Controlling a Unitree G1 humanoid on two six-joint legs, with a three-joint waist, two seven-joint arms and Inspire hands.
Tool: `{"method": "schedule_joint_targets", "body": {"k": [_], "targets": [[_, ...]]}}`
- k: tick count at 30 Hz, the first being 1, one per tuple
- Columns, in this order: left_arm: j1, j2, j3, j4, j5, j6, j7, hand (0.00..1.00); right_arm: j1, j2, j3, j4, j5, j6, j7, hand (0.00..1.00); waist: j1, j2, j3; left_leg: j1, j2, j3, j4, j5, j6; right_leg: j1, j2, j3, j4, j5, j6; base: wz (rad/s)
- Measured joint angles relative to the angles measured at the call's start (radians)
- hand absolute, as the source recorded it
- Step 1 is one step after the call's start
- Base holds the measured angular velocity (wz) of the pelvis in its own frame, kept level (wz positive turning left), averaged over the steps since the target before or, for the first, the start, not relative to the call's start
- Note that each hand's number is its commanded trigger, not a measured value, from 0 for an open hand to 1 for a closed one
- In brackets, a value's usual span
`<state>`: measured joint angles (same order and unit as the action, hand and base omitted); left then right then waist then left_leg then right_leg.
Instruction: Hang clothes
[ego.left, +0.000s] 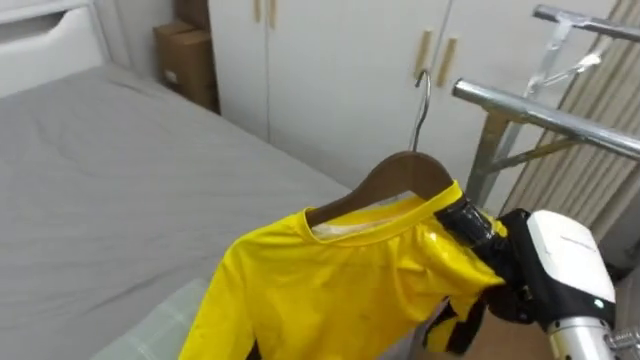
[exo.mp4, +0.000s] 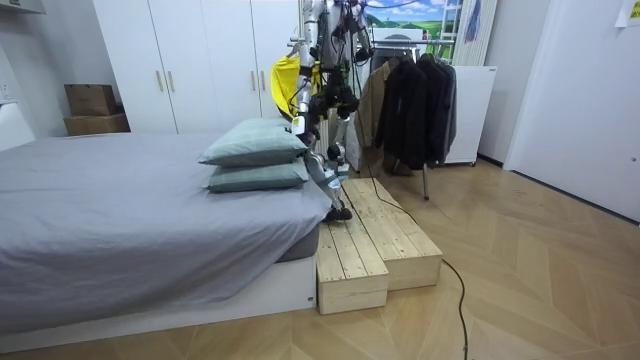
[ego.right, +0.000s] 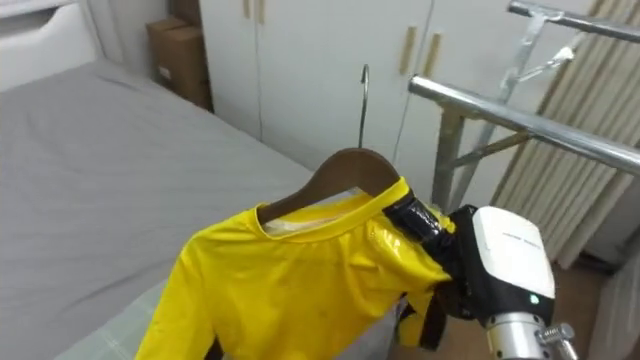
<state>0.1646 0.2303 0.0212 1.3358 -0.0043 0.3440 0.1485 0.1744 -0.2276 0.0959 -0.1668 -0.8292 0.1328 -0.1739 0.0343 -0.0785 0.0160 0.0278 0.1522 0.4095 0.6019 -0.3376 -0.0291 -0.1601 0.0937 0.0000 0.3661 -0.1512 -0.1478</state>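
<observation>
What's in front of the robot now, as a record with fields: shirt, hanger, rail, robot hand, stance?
Shirt: yellow shirt, draped on the hanger
Hanger: wooden hanger, hook upward, not yet on the rail
Rail: metal rail, right of the hook, apart from it
Robot hand: right robot hand, closed round the hanger's shirt-covered end
Stance: on a wooden platform beside the bed

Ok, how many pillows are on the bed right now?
2. They are stacked on the bed beside the robot: the upper pillow lies on the lower pillow. More could be hidden behind them.
</observation>
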Motion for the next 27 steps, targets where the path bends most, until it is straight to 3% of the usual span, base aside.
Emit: {"method": "schedule_joint_targets", "body": {"k": [1,2,4,5,6,7,8,9,10,11,12,13,14,16,17,18,20,22,25,27], "targets": [[0.0,-0.009,0.002,-0.001,0.0,0.023,0.001,0.0,0.0,0.0,0.023,0.0,0.0,-0.001,0.0,1.0,0.002,0.001,0.0005,-0.003,-0.035,-0.083,-0.082,0.0,0.001,0.0,0.031,0.104,-0.033,0.017,0.013,-1.12],[0.0,-0.014,0.003,-0.002,0.0,0.033,0.001,0.0,0.001,-0.001,0.033,0.0,0.0,0.0,0.0,1.0,-0.004,0.001,0.0004,-0.007,-0.054,-0.124,-0.12,0.0,0.001,0.002,0.049,0.17,-0.047,0.029,0.018,-0.95],[-0.011,-0.046,0.0,-0.01,0.0,0.059,0.002,0.0,-0.001,-0.005,0.051,-0.002,-0.001,0.004,0.001,1.0,0.003,0.004,-0.0013,-0.007,-0.15,-0.232,-0.291,0.017,0.026,0.023,0.106,0.476,-0.122,0.108,0.04,-0.91],[-0.017,-0.053,0.0,-0.013,0.0,0.067,0.002,0.0,-0.005,-0.005,0.057,-0.002,-0.006,0.006,0.0,1.0,0.004,0.006,-0.0026,-0.007,-0.174,-0.259,-0.338,0.031,0.044,0.034,0.115,0.563,-0.153,0.136,0.05,-0.94],[-0.029,-0.067,0.001,-0.02,0.0,0.08,0.002,0.0,-0.018,-0.007,0.07,-0.002,-0.018,0.011,-0.003,1.0,0.009,0.012,-0.002,-0.007,-0.221,-0.306,-0.43,0.085,0.067,0.057,0.126,0.74,-0.207,0.199,0.073,-0.97],[-0.045,-0.075,0.001,-0.02,-0.001,0.086,0.002,0.0,-0.033,-0.011,0.084,-0.003,-0.036,0.01,-0.005,1.0,0.016,0.025,-0.0032,-0.008,-0.25,-0.338,-0.503,0.157,0.076,0.057,0.147,0.886,-0.234,0.238,0.101,-0.95],[-0.051,-0.078,0.001,-0.021,0.0,0.087,0.003,0.0,-0.041,-0.012,0.089,-0.003,-0.049,0.007,-0.005,1.0,0.013,0.036,-0.0017,-0.007,-0.249,-0.345,-0.517,0.192,0.08,0.05,0.164,0.923,-0.233,0.255,0.113,-0.87],[-0.062,-0.085,0.002,-0.021,0.0,0.09,0.018,0.0,-0.05,-0.01,0.088,-0.003,-0.078,-0.009,-0.005,1.0,-0.006,0.077,-0.0038,0.0,-0.207,-0.311,-0.51,0.245,0.084,0.013,0.209,0.895,-0.233,0.265,0.128,-0.64],[-0.095,-0.08,-0.003,-0.021,0.001,0.09,0.037,0.0,-0.044,0.003,0.071,-0.004,-0.086,-0.009,-0.012,1.0,0.007,0.091,0.0073,-0.004,-0.172,-0.237,-0.51,0.196,0.073,-0.068,0.19,0.642,-0.175,0.219,0.102,-0.68],[-0.11,-0.078,-0.007,-0.022,0.003,0.089,0.043,0.0,-0.04,0.005,0.062,-0.004,-0.086,-0.008,-0.014,1.0,0.026,0.084,0.0118,-0.005,-0.172,-0.206,-0.508,0.188,0.069,-0.125,0.161,0.501,-0.079,0.163,0.102,-0.74],[-0.119,-0.087,-0.024,-0.033,0.008,0.087,0.045,0.0,-0.03,0.0,0.046,-0.004,-0.093,-0.005,-0.015,1.0,0.037,0.077,0.0161,0.008,-0.186,-0.171,-0.492,0.176,0.074,-0.197,0.059,0.29,0.126,0.035,0.117,-0.55],[-0.119,-0.093,-0.043,-0.036,0.007,0.087,0.043,0.0,-0.028,-0.002,0.036,-0.006,-0.102,-0.005,-0.026,1.0,0.017,0.082,0.0155,0.022,-0.183,-0.147,-0.479,0.146,0.083,-0.196,-0.017,0.215,0.24,-0.042,0.152,-0.41],[-0.119,-0.091,-0.046,-0.043,0.008,0.087,0.043,0.0,-0.031,-0.001,0.034,-0.012,-0.106,-0.008,-0.035,1.0,0.013,0.08,0.0142,0.027,-0.18,-0.124,-0.472,0.131,0.088,-0.189,-0.046,0.209,0.274,-0.068,0.165,-0.25],[-0.121,-0.087,-0.045,-0.066,0.018,0.076,0.046,0.0,-0.036,-0.002,0.025,-0.065,-0.1,-0.051,-0.057,1.0,-0.034,0.058,0.0081,0.03,-0.13,0.023,-0.441,0.112,0.038,-0.131,-0.136,0.168,0.244,-0.101,0.186,-0.4],[-0.122,-0.088,-0.045,-0.068,0.018,0.069,0.046,0.0,-0.035,-0.004,0.022,-0.076,-0.093,-0.055,-0.066,1.0,-0.035,0.049,0.0062,0.028,-0.128,0.04,-0.423,0.112,0.032,-0.118,-0.153,0.153,0.208,-0.108,0.198,-0.81],[-0.121,-0.098,-0.041,-0.063,0.015,0.045,0.046,0.0,-0.045,-0.004,0.021,-0.082,-0.083,-0.056,-0.076,1.0,-0.037,0.048,0.0087,0.016,-0.122,0.047,-0.385,0.1,0.013,-0.101,-0.138,0.161,0.155,-0.107,0.198,-0.92],[-0.108,-0.103,-0.033,-0.05,-0.015,-0.005,0.042,0.0,-0.025,-0.005,0.018,-0.083,-0.051,-0.02,-0.073,1.0,-0.063,0.059,0.0017,0.002,-0.103,-0.099,-0.371,0.102,0.018,-0.052,-0.068,0.224,0.067,-0.055,0.166,-1.07],[-0.102,-0.102,-0.032,-0.041,-0.049,-0.025,0.042,0.0,-0.027,-0.002,0.012,-0.083,-0.04,-0.003,-0.069,1.0,-0.062,0.057,0.0004,0.001,-0.097,-0.144,-0.37,0.102,0.016,-0.053,-0.038,0.267,0.037,-0.029,0.156,-0.98],[-0.083,-0.097,-0.026,-0.037,-0.077,-0.038,0.042,0.0,-0.016,-0.002,-0.013,-0.083,-0.038,0.004,-0.062,1.0,-0.088,0.051,-0.0035,0.013,-0.095,-0.131,-0.386,0.102,0.004,-0.067,-0.014,0.291,0.026,-0.013,0.161,-0.51],[-0.066,-0.094,-0.023,-0.04,-0.084,-0.06,0.042,0.0,-0.011,-0.001,-0.028,-0.071,-0.041,0.011,-0.062,1.0,-0.083,0.044,-0.0072,0.024,-0.094,-0.112,-0.405,0.102,0.003,-0.069,-0.008,0.298,0.016,-0.005,0.161,-0.21]]}}
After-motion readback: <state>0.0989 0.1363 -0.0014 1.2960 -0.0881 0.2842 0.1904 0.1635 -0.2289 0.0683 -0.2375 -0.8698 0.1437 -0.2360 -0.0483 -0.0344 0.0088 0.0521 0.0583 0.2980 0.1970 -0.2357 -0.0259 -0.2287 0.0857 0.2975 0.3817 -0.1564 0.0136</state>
